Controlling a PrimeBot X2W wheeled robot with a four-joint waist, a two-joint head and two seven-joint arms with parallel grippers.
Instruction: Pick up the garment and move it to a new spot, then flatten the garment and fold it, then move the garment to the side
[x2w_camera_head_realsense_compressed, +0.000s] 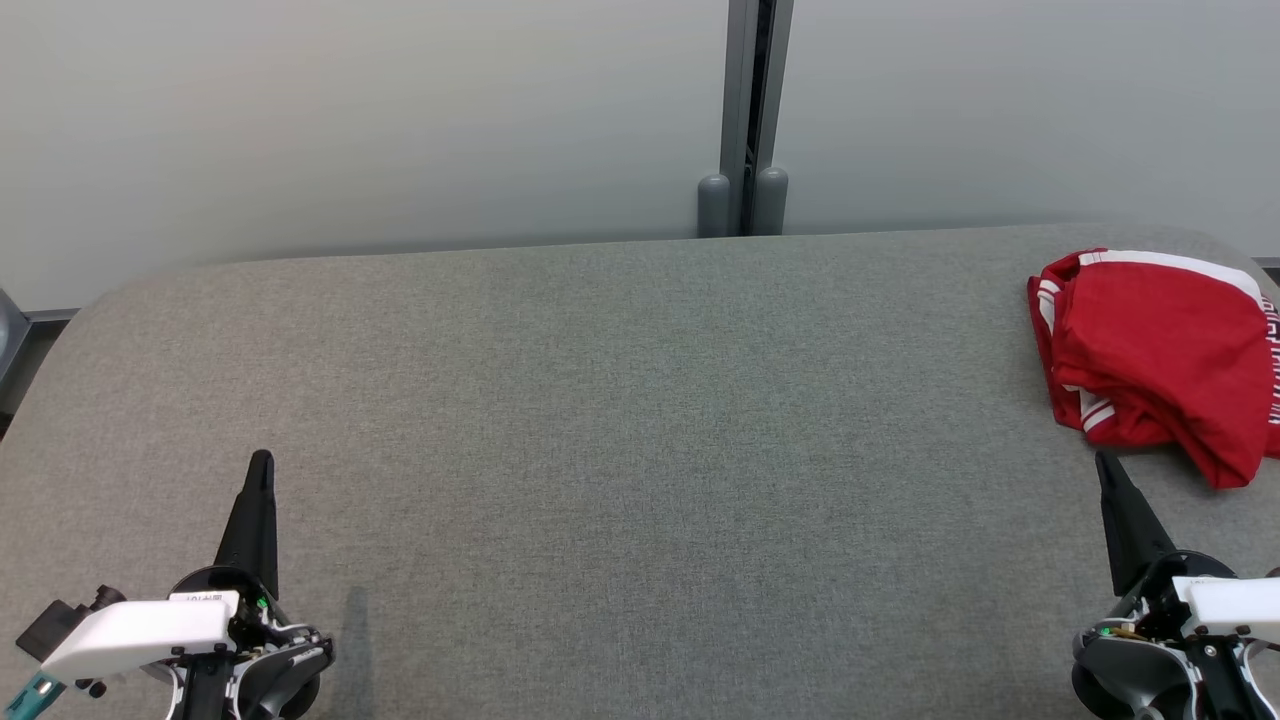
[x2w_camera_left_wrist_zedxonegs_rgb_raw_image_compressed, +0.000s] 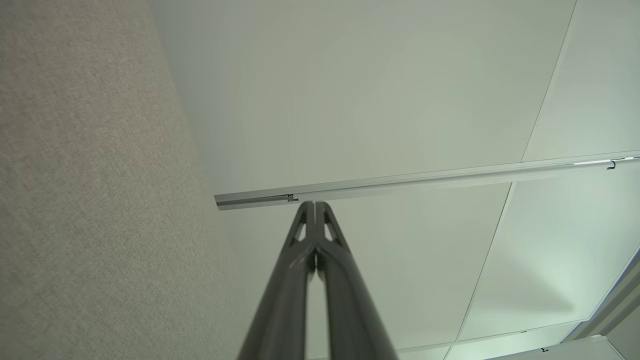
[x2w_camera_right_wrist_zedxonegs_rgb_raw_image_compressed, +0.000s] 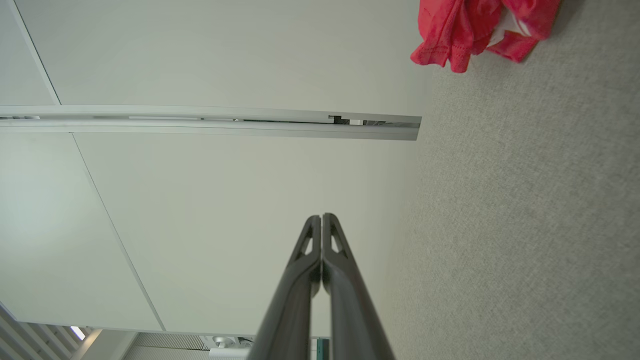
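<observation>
A red garment (x2w_camera_head_realsense_compressed: 1160, 355) with white stripes lies crumpled at the far right of the grey fabric table (x2w_camera_head_realsense_compressed: 620, 420); its edge also shows in the right wrist view, garment (x2w_camera_right_wrist_zedxonegs_rgb_raw_image_compressed: 470, 27), at the top right. My right gripper (x2w_camera_head_realsense_compressed: 1103, 462) is shut and empty, its tip just in front of the garment's near edge and apart from it. In the right wrist view the right gripper (x2w_camera_right_wrist_zedxonegs_rgb_raw_image_compressed: 321, 218) has its fingers pressed together. My left gripper (x2w_camera_head_realsense_compressed: 262, 460) rests shut and empty at the lower left, far from the garment. The left gripper (x2w_camera_left_wrist_zedxonegs_rgb_raw_image_compressed: 314, 205) shows its fingers closed tip to tip.
A pale partition wall runs behind the table, with a grey metal post (x2w_camera_head_realsense_compressed: 745, 120) at its middle. The table's corners are rounded, and its far edge meets the wall.
</observation>
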